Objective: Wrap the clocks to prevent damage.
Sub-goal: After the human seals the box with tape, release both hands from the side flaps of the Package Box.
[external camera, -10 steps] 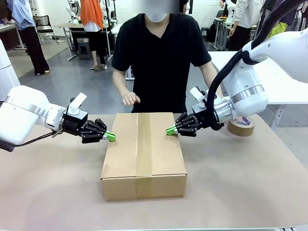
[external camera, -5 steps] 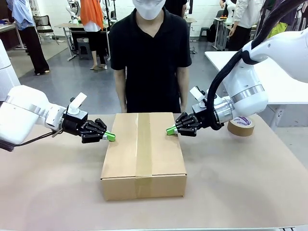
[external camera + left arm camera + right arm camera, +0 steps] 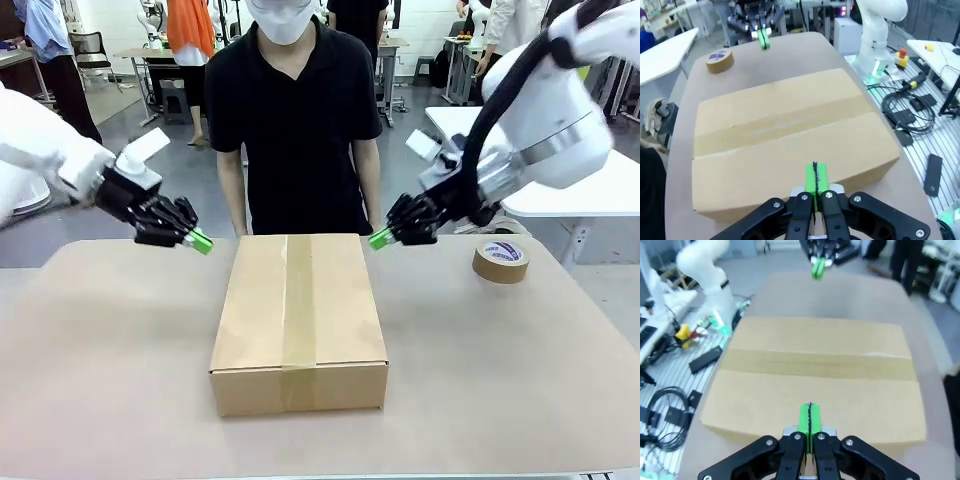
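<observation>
A: Start at the fingertips. What are they doing?

B: The left gripper (image 3: pixel 201 242) has its green pads pressed flat together, pinching nothing. It hangs in the air off the far left corner of the cardboard box (image 3: pixel 298 318). The right gripper (image 3: pixel 380 238) is the same: pads pressed together, nothing between them, just off the far right corner of the box.

A: And the box itself?

B: It sits in the middle of the table (image 3: pixel 110 400), flaps closed, with a strip of brown tape (image 3: pixel 298 310) running down the middle of the lid and over the near face. No clocks are to be seen.

A: Any print or labels?

B: The roll of tape (image 3: pixel 500 261) to the right, near the far edge, has purple print on its core, too small to read. The box faces I can see carry no writing.

A: Do the wrist cameras add anything?

B: The left wrist view looks over its closed pads (image 3: pixel 815 177) across the box to the other gripper and the tape roll. It also shows a white arm base (image 3: pixel 877 37) with a green light, and black cables (image 3: pixel 907 107) on a grated floor beside the table. The right wrist view is blurred. It shows the box beyond its own pads (image 3: pixel 809 419), and cables (image 3: pixel 662 400) on the floor to one side. The front view has the person (image 3: pixel 295 115) in a black shirt standing at the far side, arms down.
</observation>
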Controlling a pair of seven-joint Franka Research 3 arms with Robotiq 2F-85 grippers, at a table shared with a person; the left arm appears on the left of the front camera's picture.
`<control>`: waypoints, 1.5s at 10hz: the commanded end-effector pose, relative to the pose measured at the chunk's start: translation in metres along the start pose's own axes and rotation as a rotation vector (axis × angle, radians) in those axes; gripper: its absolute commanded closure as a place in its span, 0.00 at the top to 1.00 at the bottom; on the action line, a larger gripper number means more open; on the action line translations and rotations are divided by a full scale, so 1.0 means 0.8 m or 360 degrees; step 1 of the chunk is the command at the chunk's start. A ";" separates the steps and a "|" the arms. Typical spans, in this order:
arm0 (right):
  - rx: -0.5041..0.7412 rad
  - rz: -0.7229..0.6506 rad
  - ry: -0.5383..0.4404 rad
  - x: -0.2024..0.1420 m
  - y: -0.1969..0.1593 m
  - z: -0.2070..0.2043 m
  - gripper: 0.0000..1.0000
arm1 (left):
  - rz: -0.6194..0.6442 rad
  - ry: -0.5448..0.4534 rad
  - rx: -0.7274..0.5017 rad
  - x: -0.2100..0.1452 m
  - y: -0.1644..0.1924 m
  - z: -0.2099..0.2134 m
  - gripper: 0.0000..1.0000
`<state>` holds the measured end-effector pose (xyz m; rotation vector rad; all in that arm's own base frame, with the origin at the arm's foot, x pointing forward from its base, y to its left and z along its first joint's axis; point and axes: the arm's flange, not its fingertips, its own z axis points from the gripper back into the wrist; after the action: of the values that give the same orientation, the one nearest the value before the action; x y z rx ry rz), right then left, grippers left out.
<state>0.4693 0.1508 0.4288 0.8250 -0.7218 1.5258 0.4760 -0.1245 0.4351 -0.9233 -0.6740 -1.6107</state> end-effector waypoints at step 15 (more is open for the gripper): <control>-0.0361 -0.0035 0.0095 0.084 0.090 0.160 0.01 | 0.0065 0.0129 0.0106 0.054 -0.041 0.123 0.00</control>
<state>0.4078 0.0726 0.5563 0.6129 -0.8255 1.4111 0.4611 -0.0583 0.5238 -0.8175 -0.6411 -1.5699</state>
